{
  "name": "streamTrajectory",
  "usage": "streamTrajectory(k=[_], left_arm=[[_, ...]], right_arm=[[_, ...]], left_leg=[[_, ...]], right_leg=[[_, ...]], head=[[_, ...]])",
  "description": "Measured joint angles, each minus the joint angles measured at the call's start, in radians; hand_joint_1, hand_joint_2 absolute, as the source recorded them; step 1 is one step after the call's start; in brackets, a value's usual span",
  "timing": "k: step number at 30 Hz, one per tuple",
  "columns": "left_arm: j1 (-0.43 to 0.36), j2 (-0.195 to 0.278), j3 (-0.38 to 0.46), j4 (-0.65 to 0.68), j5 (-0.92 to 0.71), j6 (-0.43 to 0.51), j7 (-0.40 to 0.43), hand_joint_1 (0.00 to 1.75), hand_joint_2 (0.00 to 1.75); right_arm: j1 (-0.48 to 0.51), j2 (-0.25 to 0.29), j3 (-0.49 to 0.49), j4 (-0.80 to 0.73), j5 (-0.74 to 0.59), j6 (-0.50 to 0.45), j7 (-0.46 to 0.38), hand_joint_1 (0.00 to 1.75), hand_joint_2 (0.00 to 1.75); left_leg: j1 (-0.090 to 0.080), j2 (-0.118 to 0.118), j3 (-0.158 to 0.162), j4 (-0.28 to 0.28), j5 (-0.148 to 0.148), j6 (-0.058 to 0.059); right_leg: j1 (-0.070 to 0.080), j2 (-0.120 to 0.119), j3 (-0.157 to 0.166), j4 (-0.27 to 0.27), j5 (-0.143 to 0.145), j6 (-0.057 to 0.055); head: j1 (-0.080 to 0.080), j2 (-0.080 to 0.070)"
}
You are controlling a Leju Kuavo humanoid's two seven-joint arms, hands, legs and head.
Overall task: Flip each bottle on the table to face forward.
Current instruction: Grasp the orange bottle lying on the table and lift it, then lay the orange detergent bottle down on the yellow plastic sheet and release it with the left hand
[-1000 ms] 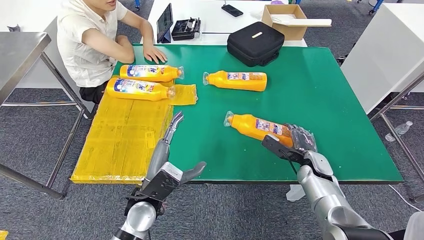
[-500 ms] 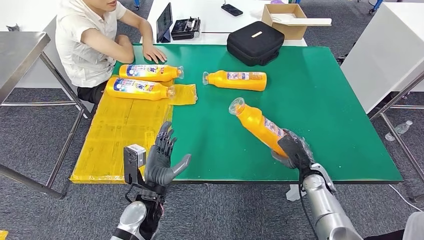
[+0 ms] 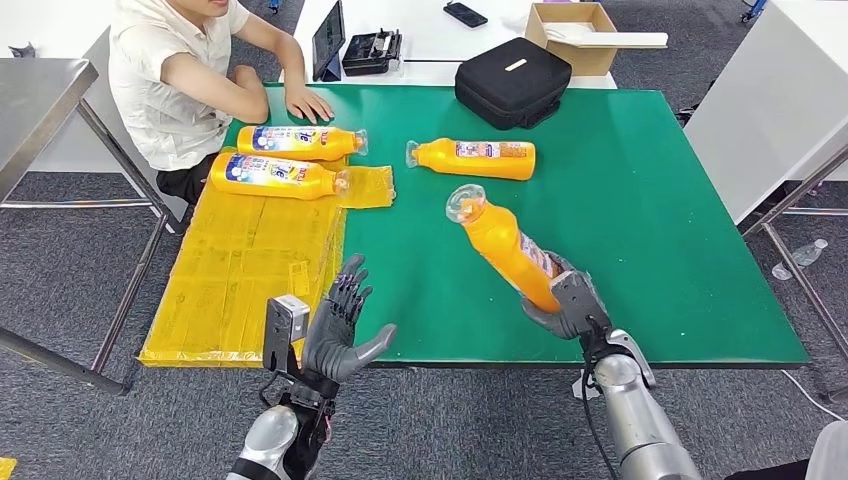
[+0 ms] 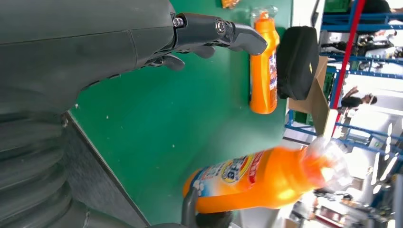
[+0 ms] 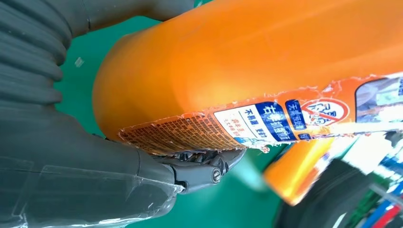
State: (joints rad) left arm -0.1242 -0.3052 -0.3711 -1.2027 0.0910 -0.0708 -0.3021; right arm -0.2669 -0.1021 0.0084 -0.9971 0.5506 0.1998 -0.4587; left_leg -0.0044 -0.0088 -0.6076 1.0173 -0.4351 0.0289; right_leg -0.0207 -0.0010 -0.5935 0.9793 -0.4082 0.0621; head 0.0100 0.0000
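Bottle (image 3: 505, 245) in question is now standing tilted at frame centre-right, cap end raised off the green table (image 3: 650, 200), where a second ago it was lying flat. Right hand (image 3: 562, 305) is gripping its base, fingers wrapped around it. Left hand (image 3: 340, 325) is hovering at lower centre-left, fingers spread, holding nothing. Judgement: the flip is under way, not finished. Right wrist view is showing the back-label text pressed against the fingers (image 5: 199, 168); head view is not resolving it. Three other bottles are lying in the upper frame.

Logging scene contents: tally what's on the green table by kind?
Orange bottles: 4, one held up by the right hand at, others at
Black bag: 1
Yellow sheet: 1
Total: 6
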Motion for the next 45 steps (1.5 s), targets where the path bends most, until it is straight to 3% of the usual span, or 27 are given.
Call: streamTrajectory(k=[8,14,22,29,45], left_arm=[[-0.010,0.000,-0.003,0.010,-0.084,0.050,-0.023,0.00,1.75],[-0.040,-0.001,-0.005,0.036,-0.091,0.073,-0.031,0.00,1.75],[-0.079,-0.002,-0.023,0.083,-0.078,0.080,-0.038,0.00,1.75],[-0.102,-0.006,-0.028,0.108,-0.066,0.078,-0.046,0.00,1.75],[-0.121,-0.009,-0.047,0.103,0.005,0.057,-0.094,0.00,1.75]], right_arm=[[0.016,0.027,0.107,-0.064,-0.029,0.018,0.001,1.66,1.75],[0.003,0.063,0.233,-0.080,-0.039,0.017,0.014,1.74,1.75],[-0.029,0.111,0.352,-0.084,-0.074,0.021,0.001,1.71,1.75],[-0.038,0.125,0.393,-0.088,-0.085,0.022,0.001,1.61,1.75],[-0.069,0.164,0.462,-0.077,-0.126,0.022,0.004,1.61,1.75]], left_leg=[[0.000,0.001,0.000,0.000,0.000,0.000],[0.000,0.001,0.000,0.000,0.000,0.000],[0.000,0.000,0.000,0.000,0.000,0.000],[0.000,0.000,-0.001,0.000,0.000,0.000],[0.000,0.000,-0.001,0.000,0.000,0.000]], right_leg=[[0.000,0.000,0.000,0.000,0.000,0.000],[0.000,0.000,0.000,0.000,0.000,0.000],[0.000,0.000,-0.001,0.000,0.000,0.000],[0.000,0.000,-0.001,0.000,0.000,0.000],[0.000,0.000,-0.001,0.000,0.000,0.000]], head=[[0.000,0.000],[0.000,0.000],[0.000,0.000],[0.001,0.000],[0.001,0.000]])
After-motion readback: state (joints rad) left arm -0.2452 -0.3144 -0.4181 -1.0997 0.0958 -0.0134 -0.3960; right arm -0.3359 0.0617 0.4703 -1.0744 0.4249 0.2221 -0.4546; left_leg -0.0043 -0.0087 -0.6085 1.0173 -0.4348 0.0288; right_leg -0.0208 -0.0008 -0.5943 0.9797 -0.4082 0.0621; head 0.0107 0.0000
